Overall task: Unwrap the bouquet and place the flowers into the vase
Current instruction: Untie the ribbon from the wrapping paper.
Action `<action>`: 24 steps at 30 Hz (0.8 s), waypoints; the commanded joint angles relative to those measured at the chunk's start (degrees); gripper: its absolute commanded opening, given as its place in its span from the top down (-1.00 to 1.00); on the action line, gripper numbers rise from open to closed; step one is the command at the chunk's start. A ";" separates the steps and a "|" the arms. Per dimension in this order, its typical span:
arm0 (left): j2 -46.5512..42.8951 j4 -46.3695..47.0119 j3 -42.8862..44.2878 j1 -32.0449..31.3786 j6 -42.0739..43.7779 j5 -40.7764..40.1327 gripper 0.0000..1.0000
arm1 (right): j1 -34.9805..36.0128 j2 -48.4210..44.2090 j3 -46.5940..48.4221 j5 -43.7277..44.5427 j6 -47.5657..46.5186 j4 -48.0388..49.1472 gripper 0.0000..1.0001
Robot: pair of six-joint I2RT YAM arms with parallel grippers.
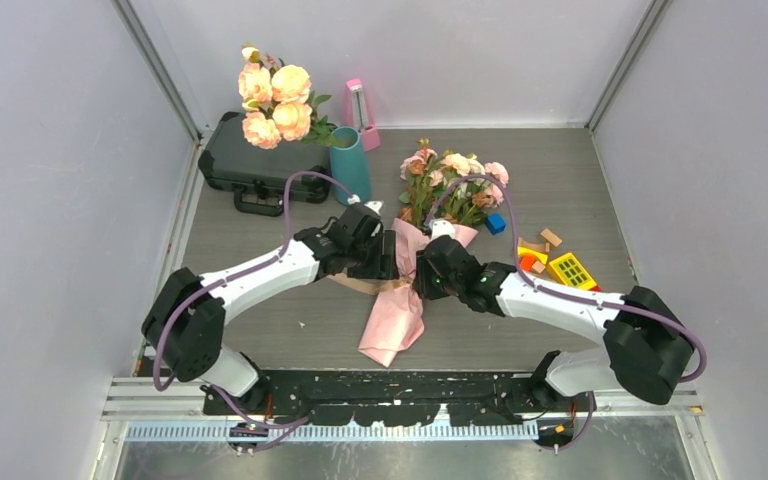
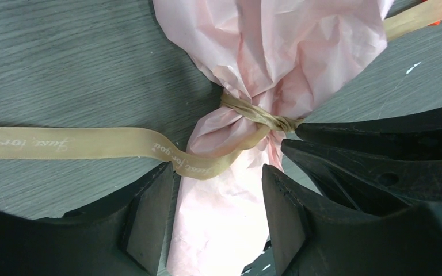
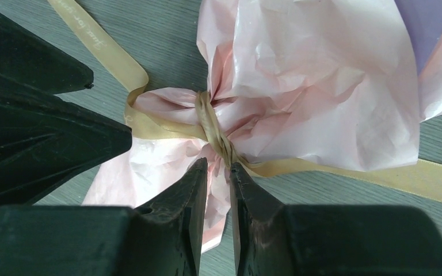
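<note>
Your bouquet (image 1: 400,305) lies mid-tabletop, blooms toward the far edge, with both claws at its ribbon knot (image 3: 210,123): the left gripper (image 2: 216,172) stands released astride the paper (image 2: 224,230), likely to steady it, the right gripper (image 3: 218,167) nearly closed there, pinching or not I cannot tell.

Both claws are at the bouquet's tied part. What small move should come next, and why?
Probably close the right gripper on the ribbon knot and tug: its tips sit slightly apart right at the knot, which binds the paper, while the open left gripper straddles that paper.
</note>
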 commanded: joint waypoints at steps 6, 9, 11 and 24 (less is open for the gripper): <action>3.08 2.97 0.69 -0.29 0.58 -1.11 -0.10 | -0.10 1.78 3.13 2.74 -1.85 0.29 0.48; 3.53 3.31 0.72 -0.29 0.57 -1.07 -0.02 | -0.09 2.64 3.35 2.87 -2.29 0.32 0.50; 4.01 3.44 0.80 -0.29 0.58 -1.01 0.03 | -0.10 3.17 3.54 3.09 -2.51 0.33 0.51; 3.57 3.47 -0.01 -0.29 0.75 -1.33 0.22 | -0.10 5.39 3.57 3.90 -2.67 1.10 0.73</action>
